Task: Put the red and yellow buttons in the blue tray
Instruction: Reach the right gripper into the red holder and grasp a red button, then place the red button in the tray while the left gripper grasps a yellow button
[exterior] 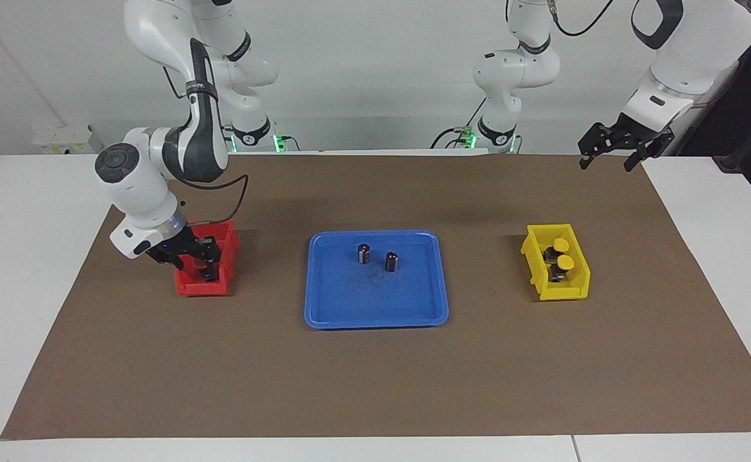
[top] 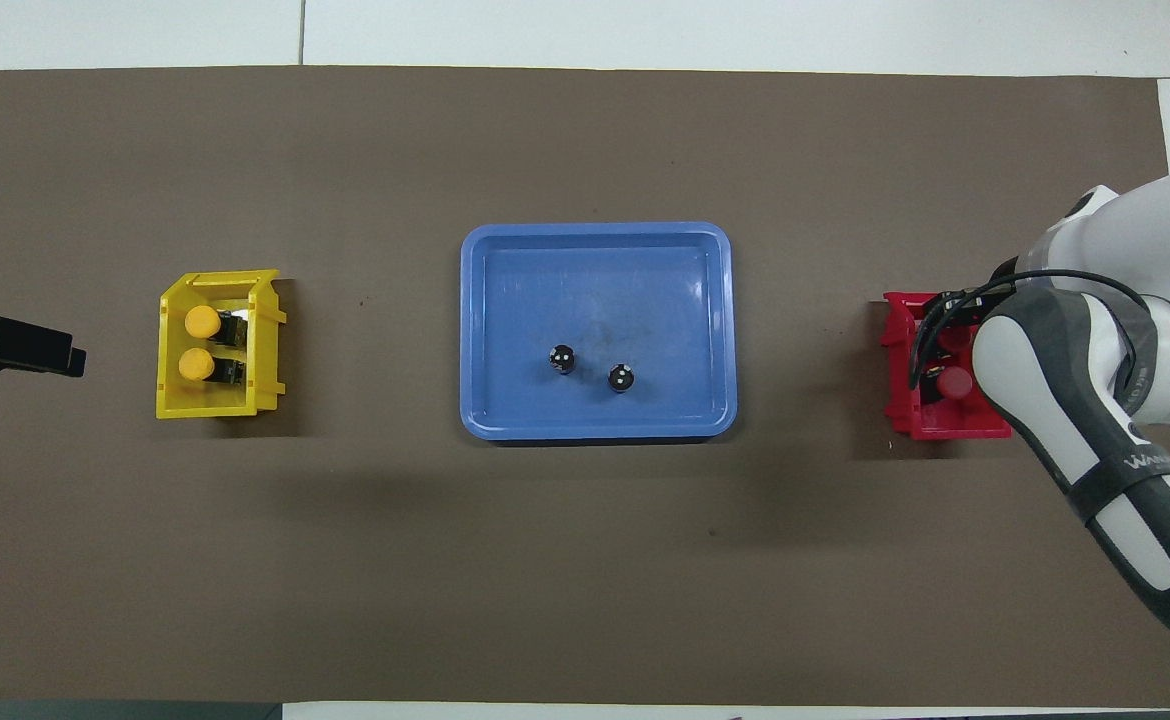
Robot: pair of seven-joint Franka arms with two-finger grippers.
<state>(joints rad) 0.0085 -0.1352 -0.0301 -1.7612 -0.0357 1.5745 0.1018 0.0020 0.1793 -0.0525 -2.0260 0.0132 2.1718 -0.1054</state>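
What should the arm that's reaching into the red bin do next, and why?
Probably finish closing on a red button and lift it: the right gripper is down inside the red bin, and the blue tray holds no buttons yet.

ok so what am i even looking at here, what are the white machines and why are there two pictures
The white machines are robot arms, the two working ones each ending in a two-fingered claw. Both pictures show the same moment: one is taken from across the table, facing the robots, and the other looks steeply down from above their end.

On the brown mat a blue tray sits in the middle with two small dark cylinders in it. Toward one end is a red bin with red buttons, toward the other a yellow bin with two yellow buttons.

The right claw is down inside the red bin, at the buttons; whether it grips one can't be made out. The left claw waits open in the air near the mat's edge at its own end, holding nothing.
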